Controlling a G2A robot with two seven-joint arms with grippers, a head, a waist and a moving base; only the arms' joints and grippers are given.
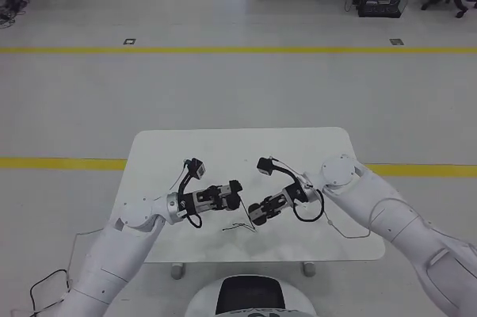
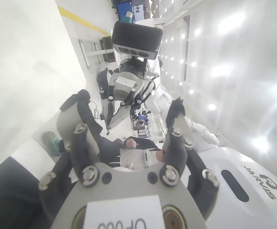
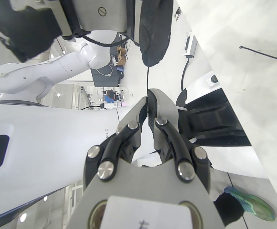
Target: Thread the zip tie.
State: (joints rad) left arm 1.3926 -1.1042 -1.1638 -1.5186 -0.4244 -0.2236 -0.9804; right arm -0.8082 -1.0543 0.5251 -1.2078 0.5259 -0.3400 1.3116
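My right gripper [image 3: 148, 100] is shut on a thin black zip tie [image 3: 148, 79]. The tie runs straight out from the fingertips to the tip of one black padded finger [image 3: 155, 24] of my left gripper, which faces it at close range. My left gripper [image 2: 129, 98] is open wide with nothing between its fingers, and the right gripper [image 2: 111, 121] sits beyond the gap. In the top view both grippers meet above the front middle of the white table [image 1: 318, 150], the left gripper [image 1: 235, 195] just left of the right gripper [image 1: 255, 212].
More loose black zip ties [image 1: 240, 228] lie on the table near its front edge, just below the grippers; one of them [image 3: 264, 53] lies flat on the white surface. Yellow floor lines [image 1: 238, 50] run behind the table.
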